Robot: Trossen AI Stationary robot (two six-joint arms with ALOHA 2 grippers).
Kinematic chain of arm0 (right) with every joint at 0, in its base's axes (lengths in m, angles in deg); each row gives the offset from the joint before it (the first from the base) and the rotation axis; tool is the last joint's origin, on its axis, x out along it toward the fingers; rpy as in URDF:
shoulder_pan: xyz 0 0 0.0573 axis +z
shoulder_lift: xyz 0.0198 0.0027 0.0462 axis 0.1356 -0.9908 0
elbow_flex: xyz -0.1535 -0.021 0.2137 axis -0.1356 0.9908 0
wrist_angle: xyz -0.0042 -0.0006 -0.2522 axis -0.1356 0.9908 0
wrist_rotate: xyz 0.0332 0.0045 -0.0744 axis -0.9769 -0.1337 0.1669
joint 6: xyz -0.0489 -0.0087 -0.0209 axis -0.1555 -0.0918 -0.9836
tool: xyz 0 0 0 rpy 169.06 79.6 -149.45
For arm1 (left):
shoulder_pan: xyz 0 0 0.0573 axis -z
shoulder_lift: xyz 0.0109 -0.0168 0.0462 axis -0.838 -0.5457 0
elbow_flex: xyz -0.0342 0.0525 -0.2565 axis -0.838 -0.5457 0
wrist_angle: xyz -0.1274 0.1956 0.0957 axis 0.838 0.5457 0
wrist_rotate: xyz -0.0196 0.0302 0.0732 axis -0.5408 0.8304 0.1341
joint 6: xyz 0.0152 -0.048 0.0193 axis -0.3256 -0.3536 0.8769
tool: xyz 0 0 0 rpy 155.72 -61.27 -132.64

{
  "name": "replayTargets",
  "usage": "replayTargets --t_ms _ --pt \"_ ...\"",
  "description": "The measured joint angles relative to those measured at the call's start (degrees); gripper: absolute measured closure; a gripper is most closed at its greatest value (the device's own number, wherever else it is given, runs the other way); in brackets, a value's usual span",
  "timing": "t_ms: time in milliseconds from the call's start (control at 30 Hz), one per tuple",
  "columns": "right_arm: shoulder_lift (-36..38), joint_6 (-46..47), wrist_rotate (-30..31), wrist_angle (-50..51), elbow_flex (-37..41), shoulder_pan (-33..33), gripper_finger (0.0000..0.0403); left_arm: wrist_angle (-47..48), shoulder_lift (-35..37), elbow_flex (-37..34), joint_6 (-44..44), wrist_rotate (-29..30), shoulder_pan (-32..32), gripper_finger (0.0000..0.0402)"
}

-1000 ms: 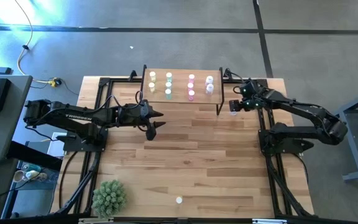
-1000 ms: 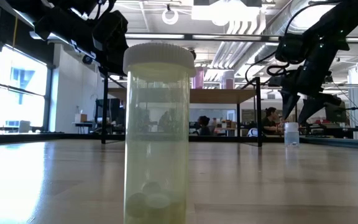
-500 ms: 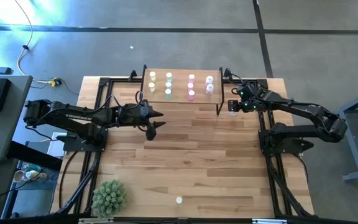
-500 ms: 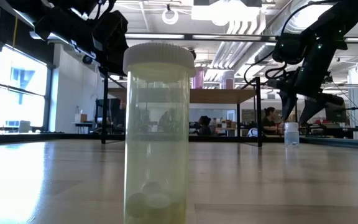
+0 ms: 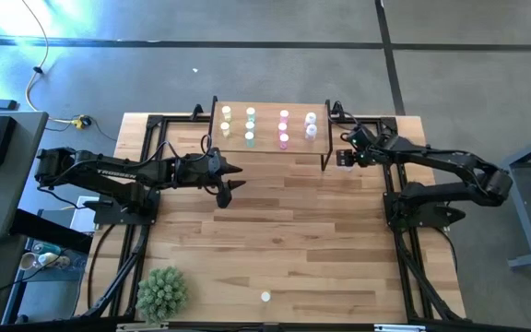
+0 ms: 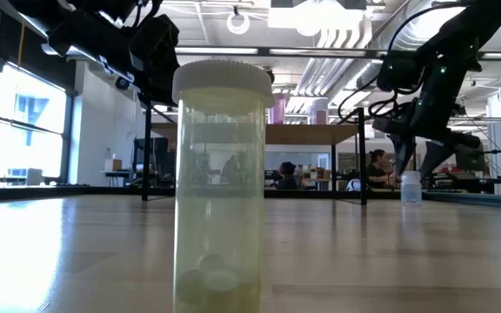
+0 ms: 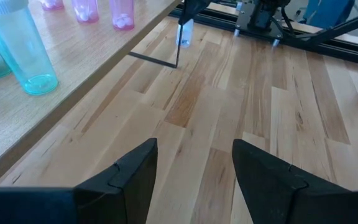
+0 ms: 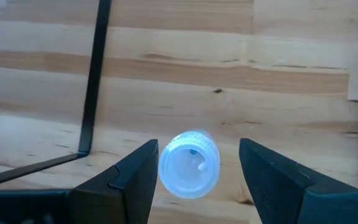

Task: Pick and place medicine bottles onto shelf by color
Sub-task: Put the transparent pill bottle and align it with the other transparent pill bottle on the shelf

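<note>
High view: my right gripper (image 5: 344, 160) sits just off the shelf's (image 5: 269, 145) right end, over a white bottle (image 5: 345, 159) on the table. I judge it is held there because the white ones stand in the shelf's rightmost column, so this is the short route. On the board I count bottles in colour columns: yellow, green, pink, white. One more bottle (image 5: 265, 297) stands alone near the table's front edge, beside a potted plant (image 5: 161, 292). My left gripper (image 5: 230, 177) waits over bare table in front of the shelf.

Low view: that lone yellowish bottle (image 6: 222, 185) fills the frame. The white bottle (image 6: 411, 188) stands upright on the table under the right gripper (image 6: 417, 165).

Left wrist view: the fingers (image 7: 131, 176) are spread, nothing between them; a teal bottle (image 7: 22, 51) and pink ones stand on the shelf.

Right wrist view: the fingers (image 8: 133, 176) are spread either side of the pale cap (image 8: 189, 165), not yet pinching it.
</note>
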Motion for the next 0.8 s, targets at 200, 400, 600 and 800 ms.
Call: replayTargets --t_ms 200,400,600,800 --pt "-2.45 -0.02 0.01 0.11 0.00 0.47 0.0187 0.02 0.00 0.00 0.00 0.01 -0.01 0.0205" --pt "-2.79 -0.07 0.51 -0.10 0.00 1.25 0.0199 0.00 0.00 0.00 0.00 0.02 0.00 0.0205" --pt "-2.77 -0.70 0.56 0.87 -0.01 1.22 0.0250 0.02 0.00 0.00 0.00 0.02 -0.02 0.0205" --pt "-2.33 -2.56 0.44 1.17 -0.04 1.22 0.0277 0.02 0.00 0.00 0.00 0.02 0.00 0.0205"
